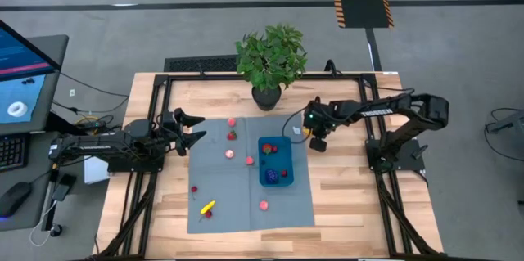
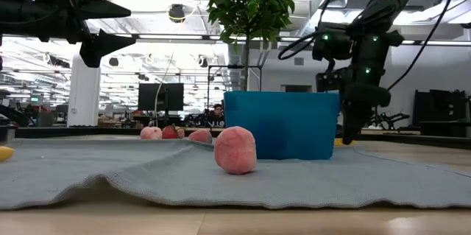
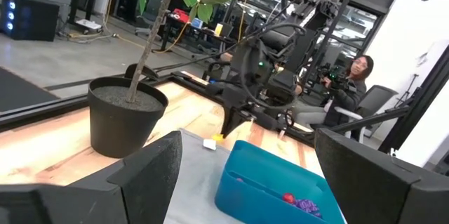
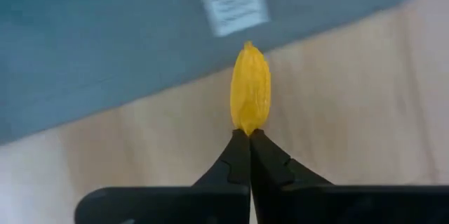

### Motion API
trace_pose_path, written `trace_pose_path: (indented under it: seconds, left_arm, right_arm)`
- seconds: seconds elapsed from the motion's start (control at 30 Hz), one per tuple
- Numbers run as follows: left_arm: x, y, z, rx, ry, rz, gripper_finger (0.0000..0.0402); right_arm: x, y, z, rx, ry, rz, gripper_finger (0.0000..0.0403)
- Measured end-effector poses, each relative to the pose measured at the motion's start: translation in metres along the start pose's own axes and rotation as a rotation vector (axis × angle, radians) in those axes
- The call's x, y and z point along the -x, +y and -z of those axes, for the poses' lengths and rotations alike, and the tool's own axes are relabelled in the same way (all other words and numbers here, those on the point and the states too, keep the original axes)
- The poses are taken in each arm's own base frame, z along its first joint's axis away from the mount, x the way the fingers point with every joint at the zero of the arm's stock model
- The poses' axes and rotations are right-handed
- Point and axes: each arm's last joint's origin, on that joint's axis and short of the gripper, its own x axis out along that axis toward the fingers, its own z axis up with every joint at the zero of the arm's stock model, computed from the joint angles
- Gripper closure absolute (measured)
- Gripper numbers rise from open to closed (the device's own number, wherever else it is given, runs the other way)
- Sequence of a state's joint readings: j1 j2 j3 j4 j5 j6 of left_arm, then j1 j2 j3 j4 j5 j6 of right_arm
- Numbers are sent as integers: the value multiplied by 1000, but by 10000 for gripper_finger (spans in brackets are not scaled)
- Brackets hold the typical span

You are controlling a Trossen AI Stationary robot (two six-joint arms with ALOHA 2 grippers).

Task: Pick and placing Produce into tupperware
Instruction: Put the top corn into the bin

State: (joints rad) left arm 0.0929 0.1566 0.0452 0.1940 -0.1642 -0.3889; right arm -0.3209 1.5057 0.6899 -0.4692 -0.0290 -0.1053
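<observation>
We see the right claw [image 4: 248,134] pressed together, tips just touching the near end of a small yellow produce piece [image 4: 250,97] lying on the bare table [image 4: 337,112], just off the mat [image 4: 105,41] edge. It's beside the blue tupperware [image 1: 275,163], which holds a purple cluster [image 1: 272,177] and red bits. Left claw [image 1: 199,128] is spread, raised over the mat's left edge. More produce is scattered on the mat, including a pink piece [image 2: 235,149].

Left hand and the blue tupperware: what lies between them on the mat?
In the high view, four small pink and red produce pieces lie on the grey mat between the left hand and the blue tupperware.
</observation>
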Motion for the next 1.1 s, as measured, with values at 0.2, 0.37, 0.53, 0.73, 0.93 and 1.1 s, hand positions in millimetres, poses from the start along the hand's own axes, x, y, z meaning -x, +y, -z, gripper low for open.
trace_pose_path:
  seconds: [0.2, 0.37, 0.53, 0.73, 0.93, 1.1]
  left_arm:
    - [0, 0, 0, -8, 1, 0, 86]
    - [0, 0, 0, -9, 1, -1, 86]
    - [0, 0, 0, -8, 1, -1, 86]
    - [0, 0, 0, -8, 1, 0, 86]
    - [0, 0, 0, -8, 2, -1, 86]
    - [0, 0, 0, -9, 2, -1, 86]
  right_arm:
    - [7, 34, -2, 94, -35, 66, 382]
    - [22, 64, 0, 154, -112, 197, 387]
    - [40, 103, 11, 223, -228, 286, 383]
    - [57, 148, 26, 283, -423, 463, 386]
    - [62, 181, 35, 329, -626, 732, 382]
    - [53, 199, 31, 346, -720, 931, 386]
